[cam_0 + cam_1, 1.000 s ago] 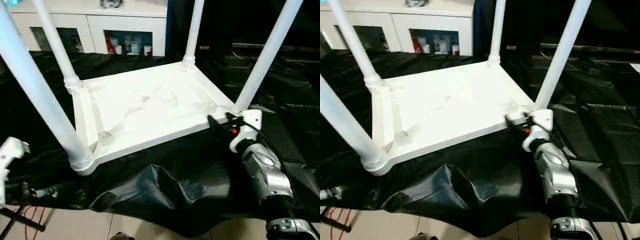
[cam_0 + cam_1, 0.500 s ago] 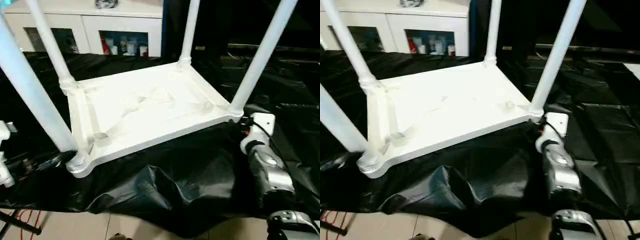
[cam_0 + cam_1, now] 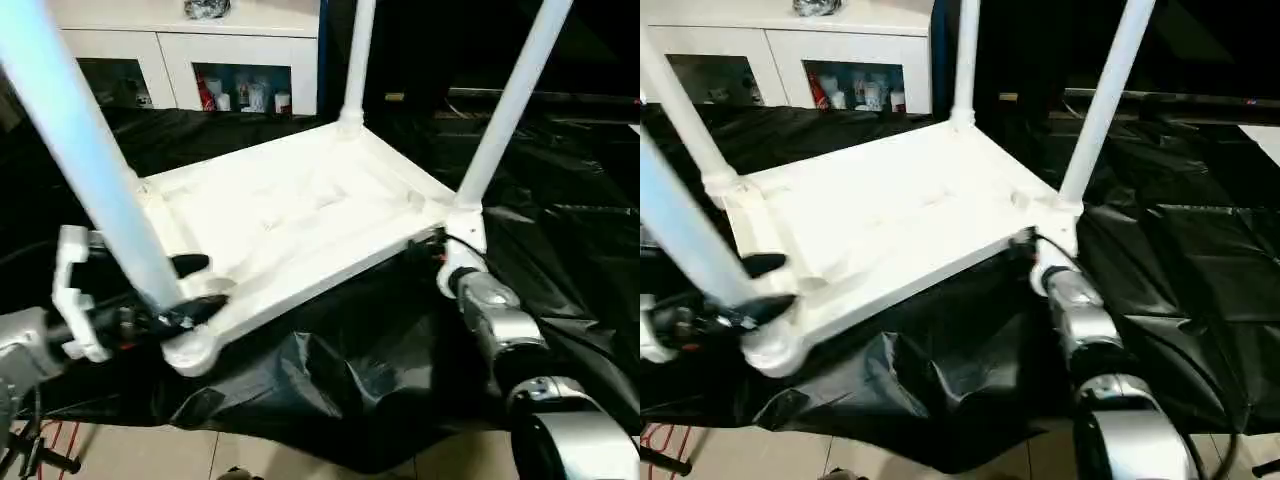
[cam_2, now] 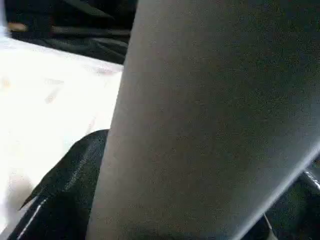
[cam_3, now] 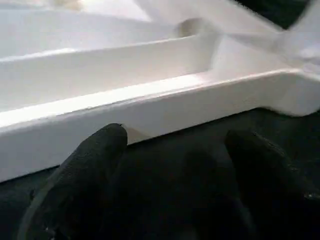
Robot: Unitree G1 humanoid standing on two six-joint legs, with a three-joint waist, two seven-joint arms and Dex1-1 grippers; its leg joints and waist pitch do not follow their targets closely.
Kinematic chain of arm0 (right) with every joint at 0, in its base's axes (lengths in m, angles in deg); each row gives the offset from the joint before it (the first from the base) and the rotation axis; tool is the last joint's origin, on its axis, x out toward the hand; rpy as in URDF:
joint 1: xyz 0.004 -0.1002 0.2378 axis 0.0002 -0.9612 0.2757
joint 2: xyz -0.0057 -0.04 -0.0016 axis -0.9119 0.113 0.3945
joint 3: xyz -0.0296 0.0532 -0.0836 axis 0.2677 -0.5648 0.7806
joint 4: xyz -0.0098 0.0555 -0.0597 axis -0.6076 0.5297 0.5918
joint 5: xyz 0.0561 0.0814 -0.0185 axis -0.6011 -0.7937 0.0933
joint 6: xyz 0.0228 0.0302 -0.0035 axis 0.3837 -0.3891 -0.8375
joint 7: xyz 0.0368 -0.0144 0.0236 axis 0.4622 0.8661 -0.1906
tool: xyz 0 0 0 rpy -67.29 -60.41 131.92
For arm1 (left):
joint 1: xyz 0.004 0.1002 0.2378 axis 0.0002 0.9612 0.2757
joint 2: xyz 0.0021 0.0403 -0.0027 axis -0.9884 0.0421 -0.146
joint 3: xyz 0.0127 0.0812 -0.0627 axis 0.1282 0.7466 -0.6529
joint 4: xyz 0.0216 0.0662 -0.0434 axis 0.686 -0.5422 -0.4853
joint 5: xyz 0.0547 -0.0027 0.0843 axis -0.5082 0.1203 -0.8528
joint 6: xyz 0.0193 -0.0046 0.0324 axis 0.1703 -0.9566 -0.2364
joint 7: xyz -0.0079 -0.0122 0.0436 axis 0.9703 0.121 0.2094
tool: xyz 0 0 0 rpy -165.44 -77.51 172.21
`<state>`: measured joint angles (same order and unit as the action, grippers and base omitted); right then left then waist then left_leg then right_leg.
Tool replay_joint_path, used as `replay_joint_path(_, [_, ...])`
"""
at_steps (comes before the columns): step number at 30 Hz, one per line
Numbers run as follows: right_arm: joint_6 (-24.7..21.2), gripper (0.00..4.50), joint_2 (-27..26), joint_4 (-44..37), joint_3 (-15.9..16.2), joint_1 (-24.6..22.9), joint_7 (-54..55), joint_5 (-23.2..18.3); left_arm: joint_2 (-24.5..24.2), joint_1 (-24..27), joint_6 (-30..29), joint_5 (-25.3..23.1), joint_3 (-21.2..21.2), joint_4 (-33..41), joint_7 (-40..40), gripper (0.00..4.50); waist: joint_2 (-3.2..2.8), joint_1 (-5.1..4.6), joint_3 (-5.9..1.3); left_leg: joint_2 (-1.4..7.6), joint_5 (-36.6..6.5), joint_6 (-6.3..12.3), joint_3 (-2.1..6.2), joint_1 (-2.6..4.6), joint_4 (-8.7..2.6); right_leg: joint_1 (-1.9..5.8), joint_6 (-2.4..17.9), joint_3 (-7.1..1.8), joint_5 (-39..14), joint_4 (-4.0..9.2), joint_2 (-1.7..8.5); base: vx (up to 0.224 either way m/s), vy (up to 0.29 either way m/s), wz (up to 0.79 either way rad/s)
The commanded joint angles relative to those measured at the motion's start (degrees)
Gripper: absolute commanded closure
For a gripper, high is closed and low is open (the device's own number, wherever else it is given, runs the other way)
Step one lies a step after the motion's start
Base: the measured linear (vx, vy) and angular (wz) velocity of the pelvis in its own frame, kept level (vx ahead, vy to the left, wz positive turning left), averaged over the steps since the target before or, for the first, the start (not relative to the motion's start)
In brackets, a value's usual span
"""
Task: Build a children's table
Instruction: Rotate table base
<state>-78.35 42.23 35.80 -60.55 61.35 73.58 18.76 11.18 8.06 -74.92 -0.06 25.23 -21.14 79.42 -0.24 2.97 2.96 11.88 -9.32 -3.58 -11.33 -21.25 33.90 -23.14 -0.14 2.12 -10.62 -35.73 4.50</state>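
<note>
The children's table (image 3: 290, 215) lies upside down on a black sheet, its ribbed underside facing up and its white legs standing in the corner sockets. My left gripper (image 3: 212, 284) is open, one black finger on each side of the near-left leg (image 3: 90, 170) just above its socket. That leg (image 4: 210, 115) looms close in the left wrist view, beside one finger (image 4: 65, 180). My right gripper (image 3: 1025, 243) is open at the table's rim by the near-right leg (image 3: 505, 110). Its two fingers (image 5: 90, 165) stand apart, low against the rim (image 5: 150, 105).
The black sheet (image 3: 340, 370) hangs in folds over the near edge, with tiled floor (image 3: 150, 455) and a red cable (image 3: 60, 440) below. A white cabinet (image 3: 180, 50) with glass doors stands behind. More black-covered surface (image 3: 580, 230) lies to the right.
My left gripper has come in from the left edge and now straddles the near-left leg. My right gripper has drawn in lower against the rim at the near-right corner. The camera has shifted.
</note>
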Motion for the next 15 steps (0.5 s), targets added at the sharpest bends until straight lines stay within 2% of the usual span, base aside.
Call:
replay_joint_path(1, [1.36,0.79,-1.31,0.62,1.76,1.5,-1.75,0.74,0.63,-0.71,-1.52,0.31,3.12,2.46,-0.54,0.12,-0.56,0.05,-3.22,0.77,-21.7,-2.83,0.7,1.24,-4.32,1.44,10.23,-1.7,-17.04,4.32,2.05,0.0,0.0,0.0])
replay_joint_path(5, [2.76,0.79,-3.19,1.81,2.94,2.44,-3.46,1.53,1.47,-2.14,-3.14,1.24,5.67,4.34,-1.75,0.12,-0.24,-0.18,-3.22,0.66,-21.34,-2.83,0.65,1.14,-4.22,1.45,10.05,-1.82,-17.21,4.34,2.09,0.0,0.0,0.0])
replay_joint_path(6, [3.38,0.79,-4.71,2.23,3.97,2.91,-4.93,1.87,2.41,-2.92,-3.44,0.78,7.44,4.77,-2.49,0.12,-0.19,-0.21,-3.26,0.65,-21.1,-2.76,0.67,1.1,-4.23,1.49,10.09,-1.82,-17.13,4.29,2.07,0.0,0.0,0.0])
replay_joint_path(9, [4.07,0.79,-6.3,2.84,4.87,3.41,-6.3,2.28,3.74,-4.08,-3.6,-0.52,9.15,4.69,-4.01,0.12,-0.12,-0.38,-3.28,0.66,-20.24,-2.7,0.68,0.96,-4.21,1.62,10.11,-1.87,-16.5,4.2,2.05,0.0,0.0,0.0])
replay_joint_path(11, [4.74,0.79,-7.64,3.62,5.47,3.96,-7.63,2.48,4.49,-5.1,-4.05,-0.77,10.4,4.67,-4.65,0.12,-0.33,-0.47,-3.26,0.7,-20.53,-2.81,0.74,1.05,-4.22,1.58,10.2,-1.87,-16.62,4.23,2.11,0.0,0.0,0.0])
replay_joint_path(13, [5.38,0.79,-9.02,3.83,6.28,4.18,-9.48,2.54,5.43,-6.15,-4.65,-0.38,11.56,4.93,-4.86,0.12,-0.18,-0.88,-3.28,0.69,-20.76,-2.91,0.89,0.77,-4.35,1.81,10.28,-1.77,-16.79,4.13,2.15,0.0,0.0,0.0])
replay_joint_path(14, [5.65,0.79,-9.49,3.91,6.55,4.26,-10.14,2.56,5.81,-6.65,-4.93,-0.32,11.95,4.86,-5.06,0.12,0.13,-0.9,-3.31,0.7,-20.61,-2.84,0.84,0.81,-4.28,1.81,10.3,-1.78,-16.68,4.19,2.14,0.0,0.0,0.0])
replay_joint_path(15, [5.72,0.79,-9.59,3.96,6.58,4.3,-10.28,2.53,5.84,-6.77,-4.98,-0.34,12.09,4.85,-5.07,0.12,-0.06,-0.83,-3.28,0.71,-20.45,-2.73,0.81,0.94,-4.26,1.68,10.49,-1.85,-16.36,4.16,2.14,0.0,0.0,0.0])
